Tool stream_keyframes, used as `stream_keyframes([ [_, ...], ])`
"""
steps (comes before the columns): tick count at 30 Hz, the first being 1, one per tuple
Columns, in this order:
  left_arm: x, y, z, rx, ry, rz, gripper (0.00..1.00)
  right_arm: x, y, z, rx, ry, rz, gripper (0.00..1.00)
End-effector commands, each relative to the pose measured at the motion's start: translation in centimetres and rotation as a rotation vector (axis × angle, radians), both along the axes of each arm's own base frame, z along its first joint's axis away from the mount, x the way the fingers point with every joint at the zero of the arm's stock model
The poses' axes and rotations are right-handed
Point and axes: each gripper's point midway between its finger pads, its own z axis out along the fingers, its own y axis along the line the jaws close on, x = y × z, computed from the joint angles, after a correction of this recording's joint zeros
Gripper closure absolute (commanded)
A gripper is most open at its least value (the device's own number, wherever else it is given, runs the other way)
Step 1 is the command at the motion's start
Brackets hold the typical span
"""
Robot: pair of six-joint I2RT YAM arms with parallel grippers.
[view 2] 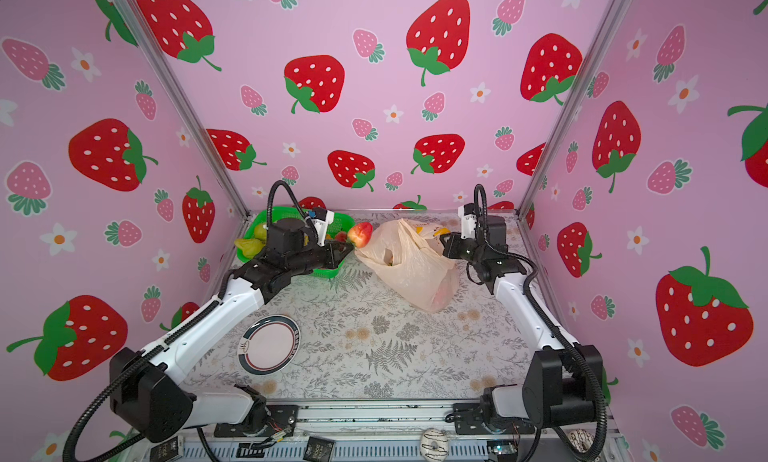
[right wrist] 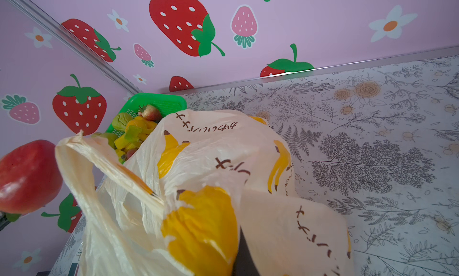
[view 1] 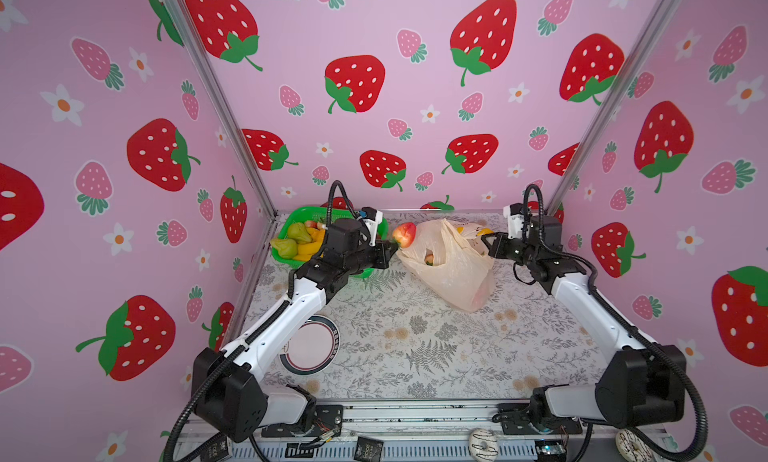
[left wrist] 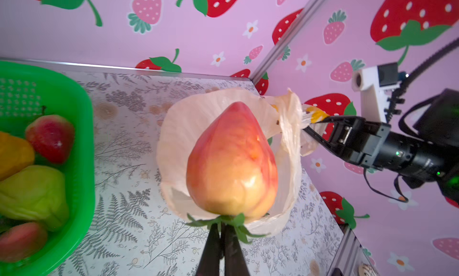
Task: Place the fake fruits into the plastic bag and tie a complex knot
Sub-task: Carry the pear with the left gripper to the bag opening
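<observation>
My left gripper (view 1: 392, 246) (left wrist: 223, 228) is shut on the green leafy top of a red-and-yellow peach (view 1: 404, 234) (view 2: 360, 234) (left wrist: 232, 160). It holds the peach in the air at the mouth of the plastic bag (view 1: 453, 268) (view 2: 411, 272) (right wrist: 223, 150). The peach bag lies on the table with its mouth gaping, and a fruit (view 1: 430, 258) shows inside. My right gripper (view 1: 491, 241) (left wrist: 310, 124) is shut on the bag's far rim and lifts it. In the right wrist view the film hides the jaws. No knot is in view.
A green mesh basket (view 1: 309, 211) (left wrist: 82, 113) with pears (view 1: 299, 232), bananas and a strawberry sits at the back left, partly under my left arm. A round plate (view 1: 311, 347) lies front left. Two donuts (view 1: 482, 443) rest at the front rail. Walls enclose three sides.
</observation>
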Motion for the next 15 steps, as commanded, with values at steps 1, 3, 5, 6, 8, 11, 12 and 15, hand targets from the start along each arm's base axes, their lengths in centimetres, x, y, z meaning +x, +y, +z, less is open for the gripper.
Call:
stream_keyframes([
  [1, 0.0, -2.9, -0.5, 0.074, -0.008, -0.089, 1.0, -0.1, 0.3, 0.5, 0.025, -0.012, 0.016, 0.92],
  [3, -0.4, -4.6, -0.9, 0.097, -0.009, -0.133, 1.0, -0.2, 0.3, 0.8, 0.028, -0.017, 0.018, 0.93],
  [5, -0.9, -6.4, -1.5, 0.12, -0.004, -0.181, 1.0, -0.3, 0.3, 0.8, 0.028, -0.016, 0.017, 0.92],
  [6, -1.1, -7.1, -1.8, 0.133, 0.001, -0.199, 1.0, -0.3, 0.3, 0.8, 0.027, -0.017, 0.016, 0.93],
  [8, -1.5, -8.2, -2.3, 0.151, 0.011, -0.229, 1.0, -0.4, 0.3, 0.8, 0.026, -0.018, 0.017, 0.93],
  [11, -2.3, -9.6, -2.8, 0.161, 0.021, -0.265, 1.0, -0.5, 0.2, 0.8, 0.027, -0.019, 0.015, 0.93],
  [12, -2.6, -10.0, -2.8, 0.159, 0.021, -0.281, 1.0, -0.6, 0.2, 0.7, 0.027, -0.018, 0.015, 0.92],
  [15, -4.0, -11.6, -3.2, 0.162, 0.025, -0.352, 1.0, -0.6, 0.2, 0.7, 0.027, -0.018, 0.014, 0.92],
])
